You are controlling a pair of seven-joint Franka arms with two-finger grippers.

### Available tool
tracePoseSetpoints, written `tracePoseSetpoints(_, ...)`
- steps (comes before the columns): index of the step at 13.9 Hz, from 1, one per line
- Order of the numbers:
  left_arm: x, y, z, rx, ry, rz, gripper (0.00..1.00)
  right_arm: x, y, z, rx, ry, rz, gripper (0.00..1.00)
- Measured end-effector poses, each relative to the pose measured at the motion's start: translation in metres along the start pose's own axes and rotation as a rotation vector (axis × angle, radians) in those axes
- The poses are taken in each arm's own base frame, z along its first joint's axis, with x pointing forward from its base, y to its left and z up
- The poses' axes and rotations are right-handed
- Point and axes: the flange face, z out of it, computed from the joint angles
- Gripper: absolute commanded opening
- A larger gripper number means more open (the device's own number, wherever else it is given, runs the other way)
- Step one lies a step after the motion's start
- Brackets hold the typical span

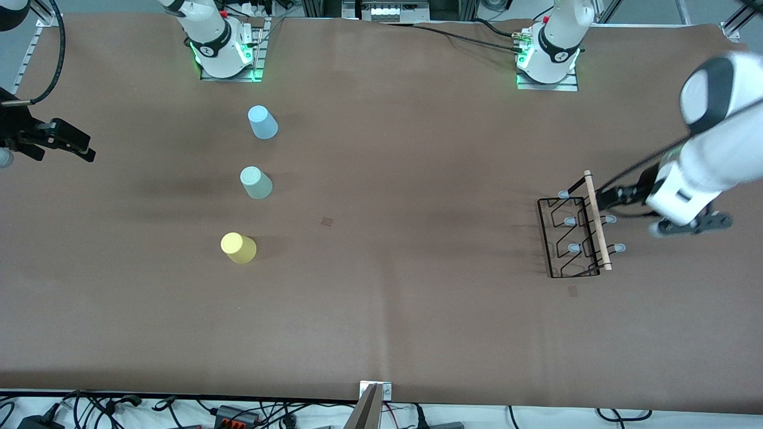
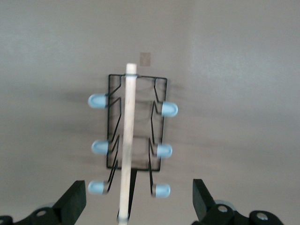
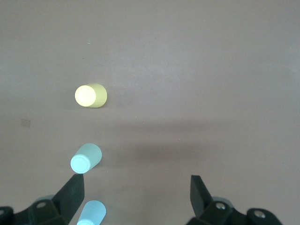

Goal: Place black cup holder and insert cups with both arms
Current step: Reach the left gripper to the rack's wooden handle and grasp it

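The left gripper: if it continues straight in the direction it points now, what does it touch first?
Probably the wooden rod of the black cup holder. In the left wrist view the rod runs between the open fingers of the left gripper, with nothing before it. Height is hard to judge, so it might pass above.

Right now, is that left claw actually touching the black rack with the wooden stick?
Apart. In the left wrist view the left gripper stands open, its fingers wide of the black cup holder, brown table showing between them.

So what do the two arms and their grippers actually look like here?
Both arms are bulky white with black joint bands; the bases glow green. Black cables trail to the left arm. The left gripper and right gripper have dark, wedge-shaped fingers.
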Motion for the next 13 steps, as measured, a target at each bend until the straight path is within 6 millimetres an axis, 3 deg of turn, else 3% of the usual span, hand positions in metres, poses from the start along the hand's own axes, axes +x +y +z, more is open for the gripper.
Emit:
tracePoseSetpoints(2, 0.009, 0.006, 0.022, -0.003, -0.001, 0.007, 1.00, 0.000, 0.000, 0.000, 0.000, -0.001, 0.000, 1.00)
tracePoseSetpoints(4, 0.009, 0.012, 0.029, -0.005, 0.011, 0.017, 1.00, 0.000, 0.000, 0.000, 0.000, -0.001, 0.000, 1.00)
tracePoseSetpoints(11, -0.002, 0.009, 0.070, 0.030, -0.015, 0.033, 1.00, -0.002, 0.000, 0.006, 0.001, -0.029, -0.001, 1.00)
tracePoseSetpoints(13, -0.007, 0.006, 0.085, 0.045, -0.015, 0.040, 0.96, -0.001, -0.002, 0.013, 0.002, -0.045, -0.004, 1.00)
